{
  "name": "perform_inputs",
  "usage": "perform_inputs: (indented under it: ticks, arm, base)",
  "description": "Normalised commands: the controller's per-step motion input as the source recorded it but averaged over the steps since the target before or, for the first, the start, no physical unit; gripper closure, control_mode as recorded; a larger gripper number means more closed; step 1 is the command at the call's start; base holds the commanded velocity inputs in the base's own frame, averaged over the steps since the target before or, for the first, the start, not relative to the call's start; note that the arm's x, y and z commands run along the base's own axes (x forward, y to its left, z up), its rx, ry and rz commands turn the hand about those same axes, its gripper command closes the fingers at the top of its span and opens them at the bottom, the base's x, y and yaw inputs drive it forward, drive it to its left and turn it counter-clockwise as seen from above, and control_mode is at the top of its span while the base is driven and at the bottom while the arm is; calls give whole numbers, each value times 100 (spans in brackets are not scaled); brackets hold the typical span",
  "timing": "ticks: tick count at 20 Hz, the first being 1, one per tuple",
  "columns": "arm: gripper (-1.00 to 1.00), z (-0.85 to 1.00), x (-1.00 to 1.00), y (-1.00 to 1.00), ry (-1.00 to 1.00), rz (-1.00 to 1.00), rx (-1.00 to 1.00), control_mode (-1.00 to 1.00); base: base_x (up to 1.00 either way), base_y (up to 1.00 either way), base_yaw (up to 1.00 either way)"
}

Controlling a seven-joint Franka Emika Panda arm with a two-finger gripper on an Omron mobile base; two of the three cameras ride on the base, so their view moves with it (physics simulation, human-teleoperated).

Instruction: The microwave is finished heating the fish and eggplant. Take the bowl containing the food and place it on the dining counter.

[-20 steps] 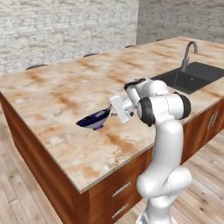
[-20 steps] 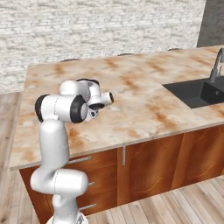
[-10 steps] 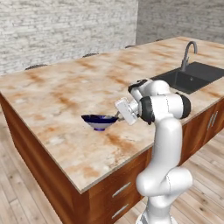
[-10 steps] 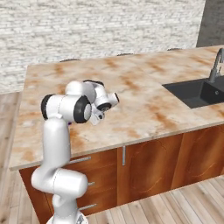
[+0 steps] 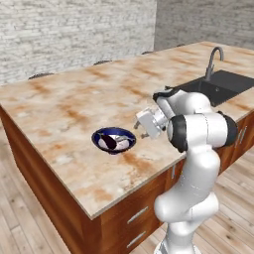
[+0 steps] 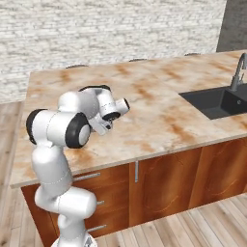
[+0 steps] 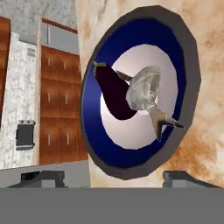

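Observation:
The blue bowl (image 5: pixel 113 140) stands upright on the marbled dining counter (image 5: pixel 64 104), near its front edge. In it lie the dark eggplant (image 7: pixel 111 94) and the pale fish (image 7: pixel 146 94). My gripper (image 5: pixel 139 126) hovers just right of the bowl's rim and is open. In the hand view the gripper (image 7: pixel 113 178) has its fingertips (image 7: pixel 43 177) spread wide on either side of the near rim of the bowl (image 7: pixel 183 57), and they do not touch it. The arm hides the bowl in the right base view. The microwave is out of view.
A black sink (image 5: pixel 221 84) with a curved faucet (image 5: pixel 214 59) is set into the counter at the far right; the sink (image 6: pixel 222 101) also lies to the right in the other base view. The counter's front edge (image 5: pixel 124 191) runs close to the bowl. A stone wall stands behind.
The bowl came down from a tilted hold above the counter and now rests flat on it. The gripper opened, let the bowl go and drew back a little to the right.

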Motion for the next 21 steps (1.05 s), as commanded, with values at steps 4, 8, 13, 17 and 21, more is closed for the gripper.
perform_inputs:
  ticks: [4, 8, 13, 17, 21]
  arm:
    - [-100, 74, -100, 7, -57, 8, -1, -100]
    - [-100, 20, -100, 0, -50, 2, -8, -100]
    - [-100, 0, -100, 0, -50, 0, -14, -100]
    - [-100, 23, -100, -2, -89, 1, 0, -100]
    - [-100, 0, -17, -17, -8, -6, 7, -100]
  base:
    - [0, 0, 0]
    - [0, 0, 0]
    - [0, 0, 0]
    - [0, 0, 0]
    - [0, 0, 0]
